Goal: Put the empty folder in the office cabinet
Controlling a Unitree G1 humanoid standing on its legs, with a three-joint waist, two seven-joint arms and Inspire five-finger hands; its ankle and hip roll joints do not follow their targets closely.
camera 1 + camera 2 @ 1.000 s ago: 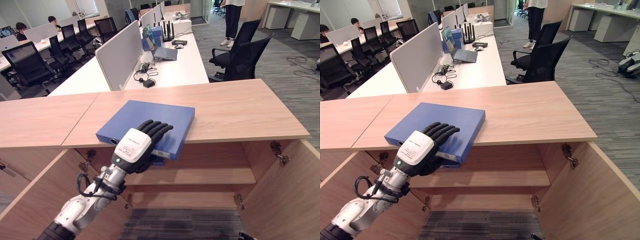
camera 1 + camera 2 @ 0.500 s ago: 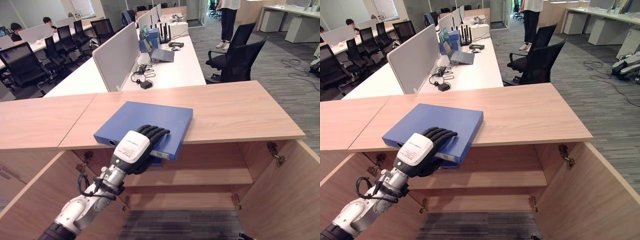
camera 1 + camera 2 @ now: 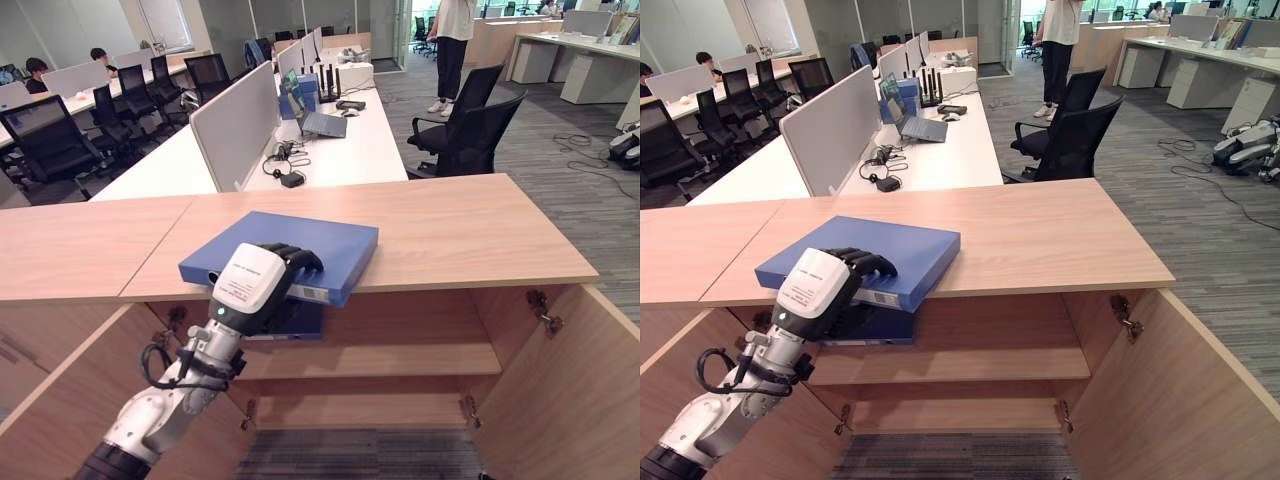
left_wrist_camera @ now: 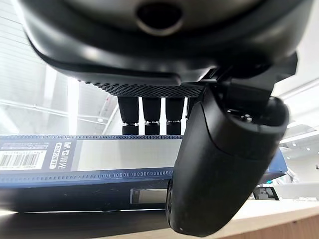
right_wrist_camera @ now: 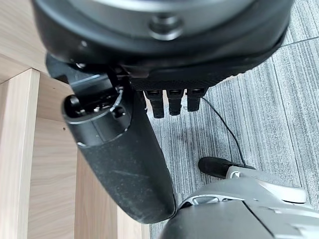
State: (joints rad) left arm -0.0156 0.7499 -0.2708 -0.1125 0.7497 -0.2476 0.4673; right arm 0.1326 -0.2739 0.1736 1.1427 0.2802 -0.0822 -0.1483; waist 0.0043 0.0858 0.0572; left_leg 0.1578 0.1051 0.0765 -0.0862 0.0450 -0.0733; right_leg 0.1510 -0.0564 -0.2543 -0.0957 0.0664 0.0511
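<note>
A blue folder (image 3: 300, 245) lies flat on the wooden cabinet top (image 3: 470, 230), its labelled spine overhanging the front edge. My left hand (image 3: 250, 285) grips that near edge. In the left wrist view its fingers (image 4: 144, 112) curl over the folder (image 4: 99, 154) from above and the thumb (image 4: 224, 164) presses from below. Just under the folder, beneath the cabinet top, a darker blue flat piece (image 3: 290, 318) shows. The cabinet stands open, with an otherwise bare upper shelf (image 3: 410, 358). My right hand (image 5: 119, 164) hangs relaxed beside the cabinet wall, above grey carpet, holding nothing.
The cabinet's right door (image 3: 580, 390) and left door (image 3: 60, 390) swing out towards me. Behind the cabinet is a white desk (image 3: 340, 145) with a laptop, cables and a grey divider. Black office chairs (image 3: 470, 130) and a standing person (image 3: 452, 40) are farther back.
My left hand has stayed at the folder's near edge, and the fingers have curled over the spine. The head view has tilted up slightly.
</note>
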